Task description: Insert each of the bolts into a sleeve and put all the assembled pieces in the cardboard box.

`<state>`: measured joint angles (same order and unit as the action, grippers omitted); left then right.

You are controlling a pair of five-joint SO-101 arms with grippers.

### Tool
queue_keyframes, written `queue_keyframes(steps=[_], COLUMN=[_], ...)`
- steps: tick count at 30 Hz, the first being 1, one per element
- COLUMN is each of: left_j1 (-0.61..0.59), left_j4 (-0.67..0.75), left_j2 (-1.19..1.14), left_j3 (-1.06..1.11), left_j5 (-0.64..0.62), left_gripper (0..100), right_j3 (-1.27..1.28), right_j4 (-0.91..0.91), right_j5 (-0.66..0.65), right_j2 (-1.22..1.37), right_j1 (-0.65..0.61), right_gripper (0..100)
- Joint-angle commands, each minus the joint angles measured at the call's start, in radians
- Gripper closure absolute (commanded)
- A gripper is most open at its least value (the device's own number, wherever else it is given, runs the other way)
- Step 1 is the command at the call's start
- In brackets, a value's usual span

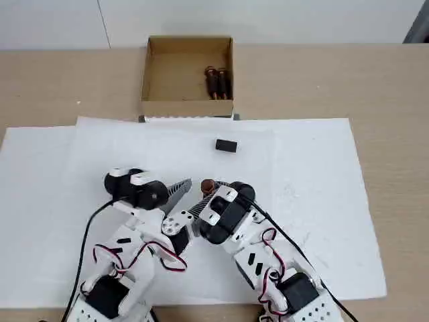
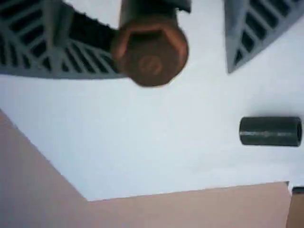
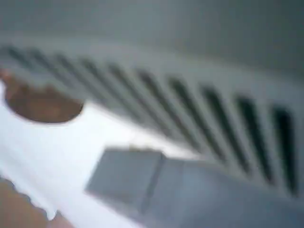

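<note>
In the high view I see the cardboard box [image 1: 144,74] at the far side of the bench [image 1: 389,80]; the assembled pieces [image 1: 218,82] lie side by side inside it, near its right-hand wall. One loose sleeve [image 1: 226,145] lies on the white paper [image 1: 301,201] a little in front of the box. Nearer me the two arms meet; the left claw [image 1: 194,193] is spread open, and the right claw [image 1: 213,194] sits just beside it, with a copper-headed bolt [image 1: 208,183] at their tips. I cannot tell whether the right claw is open or closed.

In the left wrist view the left claw's ribbed fingers [image 2: 256,28] stand wide apart; the bolt's hexagonal head faces the lens between them, close against one finger and apart from the other. The sleeve lies on its side on the paper, near the paper's edge.

In the right wrist view a ribbed grey surface crosses close to the lens; a copper patch shows at one side above the white paper.
</note>
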<state>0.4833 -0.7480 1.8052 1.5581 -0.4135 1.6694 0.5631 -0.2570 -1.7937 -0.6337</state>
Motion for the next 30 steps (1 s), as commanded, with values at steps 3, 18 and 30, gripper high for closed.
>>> queue_keyframes(steps=[3,18,30], left_j1=[-0.075,-0.459,-0.502], left_j4=[-0.052,-0.192,-0.302], left_j2=[0.006,0.008,0.006], left_j3=[-0.130,-0.076,-0.018], left_j5=[0.028,0.261,0.302], left_gripper=[81,99,99], right_j3=[0.014,0.014,-0.150], right_j4=[-0.027,-0.025,0.259], right_j5=[0.002,0.003,0.186], right_j2=[-0.018,-0.016,-0.007], right_j1=[0.005,0.173,0.326], right_gripper=[99.5,99.5,99.5])
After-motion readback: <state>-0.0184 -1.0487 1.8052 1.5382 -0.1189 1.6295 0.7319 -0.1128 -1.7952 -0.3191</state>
